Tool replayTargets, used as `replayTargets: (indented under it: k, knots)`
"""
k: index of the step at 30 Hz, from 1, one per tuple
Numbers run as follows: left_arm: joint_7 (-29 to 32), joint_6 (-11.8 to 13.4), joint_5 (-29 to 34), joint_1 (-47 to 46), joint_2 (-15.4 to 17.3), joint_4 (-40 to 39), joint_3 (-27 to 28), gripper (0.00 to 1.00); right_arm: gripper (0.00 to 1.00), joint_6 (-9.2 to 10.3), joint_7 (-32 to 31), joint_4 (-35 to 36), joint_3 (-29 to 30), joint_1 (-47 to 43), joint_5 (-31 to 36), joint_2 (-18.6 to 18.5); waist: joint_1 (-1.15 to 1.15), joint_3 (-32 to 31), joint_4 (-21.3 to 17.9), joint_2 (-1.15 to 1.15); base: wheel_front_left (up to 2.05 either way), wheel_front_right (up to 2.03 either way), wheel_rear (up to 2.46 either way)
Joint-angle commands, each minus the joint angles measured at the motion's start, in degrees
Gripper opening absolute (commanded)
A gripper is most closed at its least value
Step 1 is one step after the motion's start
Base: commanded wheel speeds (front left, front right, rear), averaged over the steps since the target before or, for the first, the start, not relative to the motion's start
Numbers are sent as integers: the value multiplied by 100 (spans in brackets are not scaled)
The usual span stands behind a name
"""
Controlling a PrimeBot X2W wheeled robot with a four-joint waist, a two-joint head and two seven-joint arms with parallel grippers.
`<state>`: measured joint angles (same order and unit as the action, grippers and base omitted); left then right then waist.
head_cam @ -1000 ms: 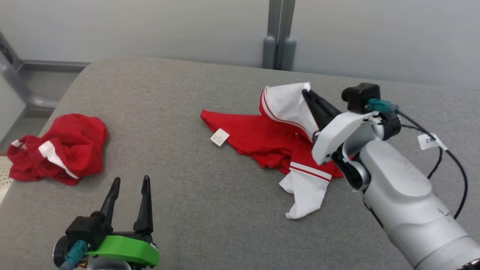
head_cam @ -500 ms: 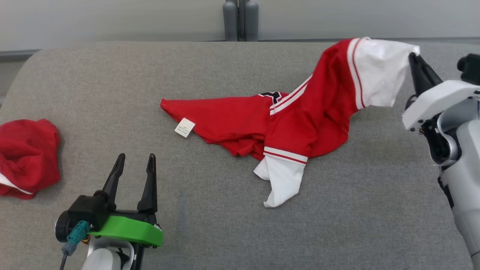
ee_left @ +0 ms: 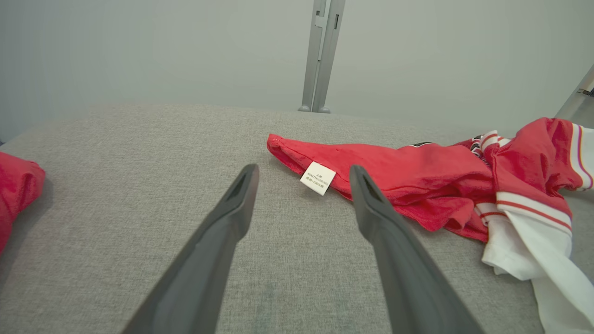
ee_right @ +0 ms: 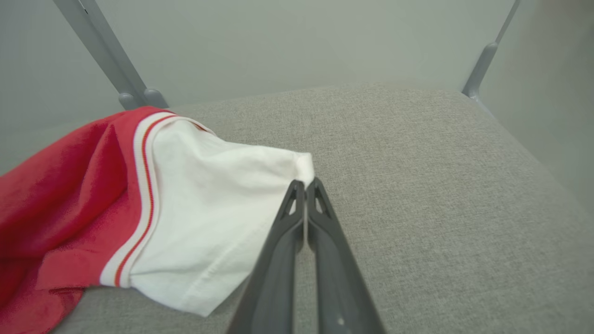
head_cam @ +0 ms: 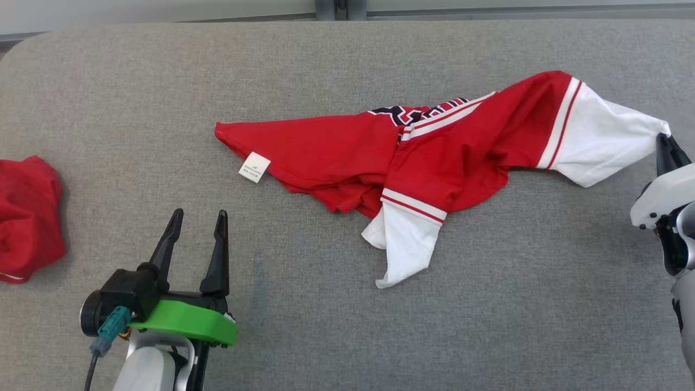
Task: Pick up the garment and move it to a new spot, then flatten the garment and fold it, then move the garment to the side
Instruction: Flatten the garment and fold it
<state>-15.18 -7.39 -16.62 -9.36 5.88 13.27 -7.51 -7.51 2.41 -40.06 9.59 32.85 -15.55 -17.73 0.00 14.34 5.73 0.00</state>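
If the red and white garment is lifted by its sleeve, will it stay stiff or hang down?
Probably floppy: the garment lies in soft folds. Likely light, since the right pincer holds it by one white sleeve tip. The rest would likely trail.

Counted by kind
Jersey (head_cam: 336, 152) and red bundle (head_cam: 27, 217) — two garments; left end effector (head_cam: 200, 214), right end effector (head_cam: 665, 140) — two.
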Motion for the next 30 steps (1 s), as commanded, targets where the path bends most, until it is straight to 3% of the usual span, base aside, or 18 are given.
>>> replayTargets:
  k: [1, 2, 3, 4, 5, 13, 21, 30]
  knots:
    - [5, -12, 16, -62, 12, 22, -3, 100, 0, 4, 64, -103, 104, -61, 139, -41, 0, -75, -1, 0, 0, 0, 0]
    - [5, -12, 9, -50, 9, 34, 3, 100, 0, 4, 91, -200, 181, -54, 250, -15, 0, -129, -11, 0, 0, 0, 0]
    - [5, -13, 5, -27, 9, 49, 10, 100, 9, 4, 74, -278, 240, -48, 324, 22, 0, -167, -22, 0, 0, 0, 0]
    - [5, -13, 1, 6, 14, 56, 22, 100, 36, 4, 71, -361, 284, -26, 405, 60, 0, -225, -41, 0, 0, 0, 0]
    - [5, -13, -5, 36, 18, 69, 31, 100, 99, 4, 128, -390, 313, -11, 500, 77, 0, -272, -58, 0, 0, 0, 0]
    - [5, -13, -3, 279, 49, 97, 92, 100, 100, 3, 645, -195, 377, -158, 1020, 455, 0, -752, -256, 0, 0, 0, 0]
    - [5, -14, 44, 482, 26, -10, 145, 100, 100, 4, 976, 971, -515, -971, 621, 882, 0, -1021, -346, 0, 0, 0, 0]
    - [5, -14, 54, 484, -9, -45, 122, 100, 100, 2, 728, 1868, -1439, -1632, 101, 843, 0, -1010, -273, 0, 0, 0, 0]
